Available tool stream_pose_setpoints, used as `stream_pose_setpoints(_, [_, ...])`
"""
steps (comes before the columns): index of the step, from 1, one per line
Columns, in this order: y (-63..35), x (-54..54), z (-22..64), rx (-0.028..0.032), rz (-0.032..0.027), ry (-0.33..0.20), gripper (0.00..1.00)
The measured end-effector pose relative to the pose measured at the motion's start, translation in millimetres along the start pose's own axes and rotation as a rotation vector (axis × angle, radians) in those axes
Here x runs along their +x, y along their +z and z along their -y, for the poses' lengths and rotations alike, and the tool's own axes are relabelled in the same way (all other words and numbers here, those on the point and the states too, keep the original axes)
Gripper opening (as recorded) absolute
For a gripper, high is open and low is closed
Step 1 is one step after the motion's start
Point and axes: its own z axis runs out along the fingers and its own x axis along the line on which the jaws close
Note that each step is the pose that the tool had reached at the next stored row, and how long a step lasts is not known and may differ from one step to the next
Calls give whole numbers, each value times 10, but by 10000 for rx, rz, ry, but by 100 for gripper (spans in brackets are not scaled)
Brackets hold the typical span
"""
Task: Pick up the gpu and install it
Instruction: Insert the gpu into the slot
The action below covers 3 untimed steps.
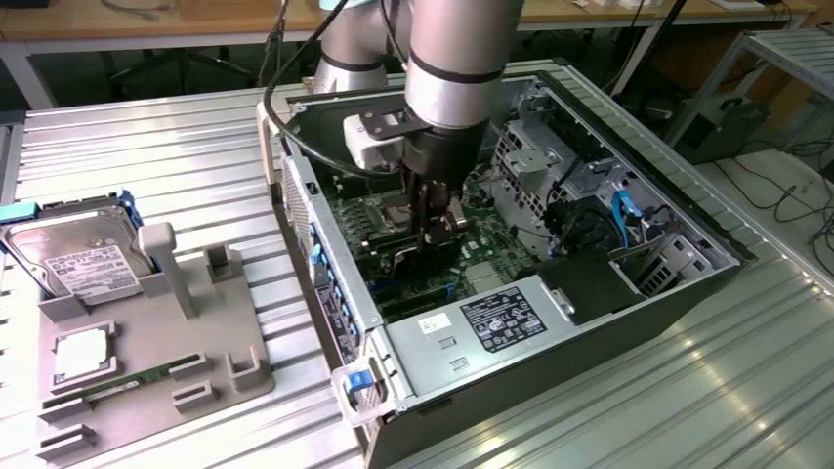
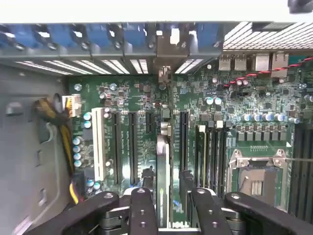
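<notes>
Green gpu (image 2: 165, 161): one, edge-on in motherboard (image 2: 205, 122) slot | pincer (image 2: 168, 198): one, fingers part-open astride it

Gripper (image 1: 437, 234) fingertips lost behind the gpu (image 2: 164, 171) edge — hard drive (image 1: 72, 256) cropped at the exterior view's left edge.

One open black computer tower case (image 1: 678, 293). One silver boxy hard drive with white label (image 1: 81, 256). One grey moulded parts tray (image 1: 144, 381). One long narrow green memory stick (image 1: 131, 381). One square silver processor chip (image 1: 81, 354). One green circuit-board card (image 2: 163, 171) standing between two black gripper fingers (image 2: 142, 208).
</notes>
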Motion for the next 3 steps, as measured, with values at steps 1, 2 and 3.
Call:
stream_pose_setpoints(1, [-27, -1, 1, 7, -43, 0, 15])
stream_pose_setpoints(2, [-27, -1, 1, 7, -43, 0, 11])
stream_pose_setpoints(3, [-27, -1, 1, 7, -43, 0, 11])
